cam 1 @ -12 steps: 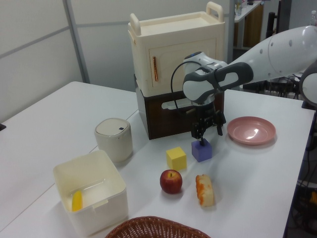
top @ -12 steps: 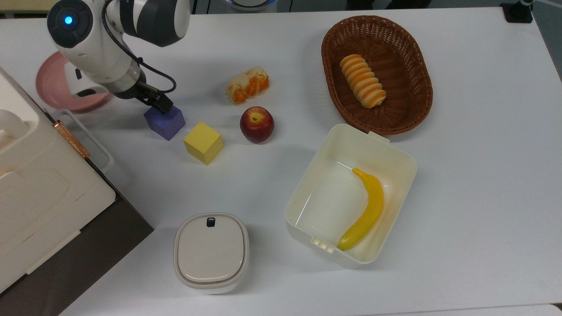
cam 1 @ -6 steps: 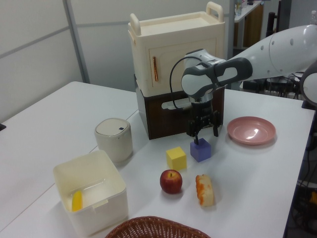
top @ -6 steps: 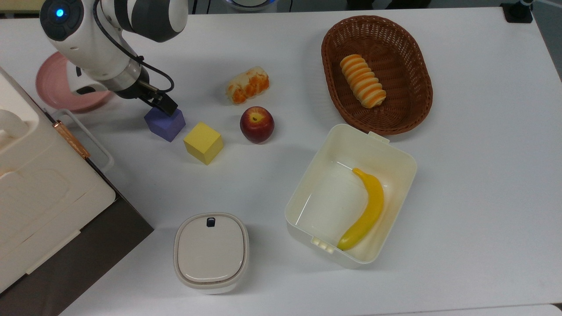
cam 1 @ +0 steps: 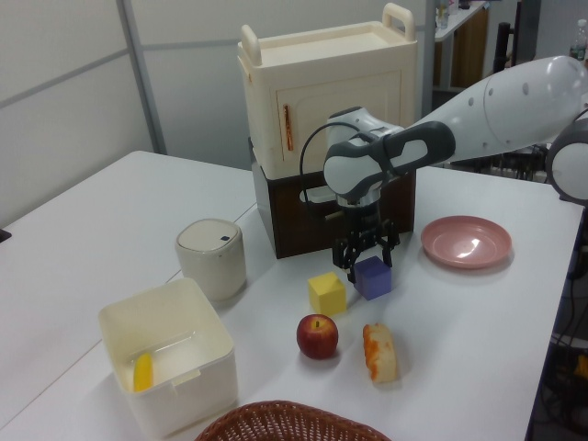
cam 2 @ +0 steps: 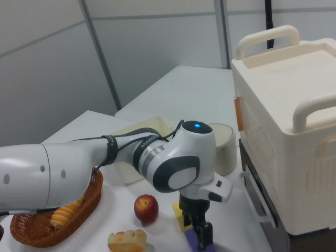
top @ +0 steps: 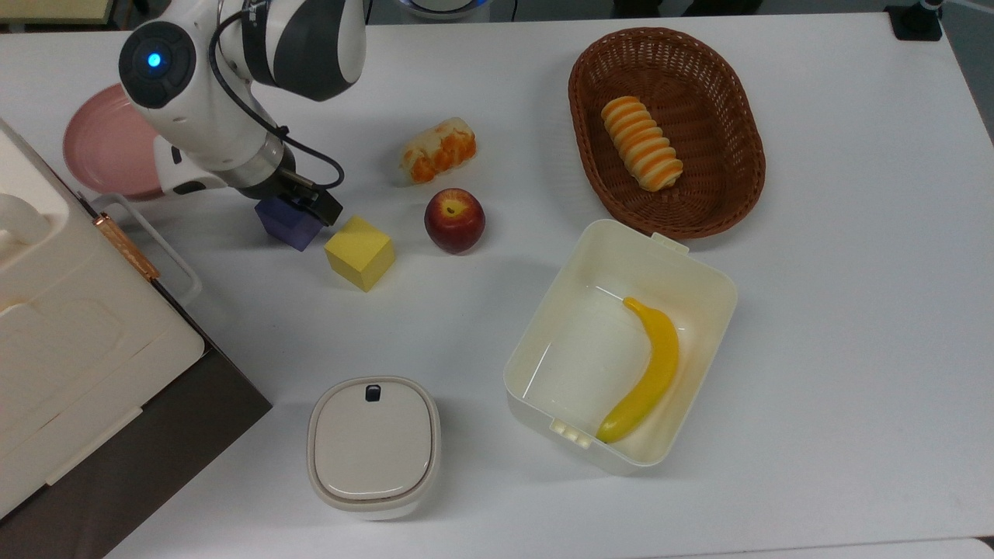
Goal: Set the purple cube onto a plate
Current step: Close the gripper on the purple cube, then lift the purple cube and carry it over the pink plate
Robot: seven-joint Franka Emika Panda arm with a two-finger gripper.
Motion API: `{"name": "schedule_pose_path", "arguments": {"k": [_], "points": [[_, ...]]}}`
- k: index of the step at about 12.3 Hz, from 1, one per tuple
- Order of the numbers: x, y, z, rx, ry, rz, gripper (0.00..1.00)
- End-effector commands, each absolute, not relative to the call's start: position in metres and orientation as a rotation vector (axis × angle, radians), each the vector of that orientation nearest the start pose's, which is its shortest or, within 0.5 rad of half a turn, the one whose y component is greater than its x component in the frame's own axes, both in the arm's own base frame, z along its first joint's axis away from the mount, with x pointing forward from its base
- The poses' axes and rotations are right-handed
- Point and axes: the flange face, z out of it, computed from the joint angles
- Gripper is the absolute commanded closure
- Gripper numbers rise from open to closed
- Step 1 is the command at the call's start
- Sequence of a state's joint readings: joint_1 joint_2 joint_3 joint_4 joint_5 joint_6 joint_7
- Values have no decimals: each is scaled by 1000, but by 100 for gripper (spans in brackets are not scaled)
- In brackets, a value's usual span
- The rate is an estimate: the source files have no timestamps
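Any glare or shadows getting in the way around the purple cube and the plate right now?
Top view: the hand and wrist cover part of the purple cube, and the arm hides part of the plate. Left view: a bright ceiling reflection sits in the plate's centre, and the cube is evenly lit.

A white Franka Panda arm [cam 1: 514,96], with smooth rounded shells and dark grey joint bands, fills the upper left of the top view. A round dark cap [top: 158,59] carries 1 glowing blue light at its centre. A black cable [top: 256,116] loops along the wrist to the black 2-finger gripper [cam 1: 366,265]. In the right view, small dark dimples dot the white forearm at the lower left.
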State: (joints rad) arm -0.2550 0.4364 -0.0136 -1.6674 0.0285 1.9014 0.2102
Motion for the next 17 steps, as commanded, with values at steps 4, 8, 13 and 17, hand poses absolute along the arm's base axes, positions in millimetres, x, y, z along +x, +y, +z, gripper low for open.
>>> {"name": "schedule_pose_path", "arguments": {"k": [4, 8, 13, 17], "points": [[632, -180, 329, -3072, 756, 186, 41], [631, -197, 360, -3127, 667, 111, 62], [583, -275, 422, -3173, 469, 20, 62], [526, -312, 425, -3169, 375, 60, 62]]}}
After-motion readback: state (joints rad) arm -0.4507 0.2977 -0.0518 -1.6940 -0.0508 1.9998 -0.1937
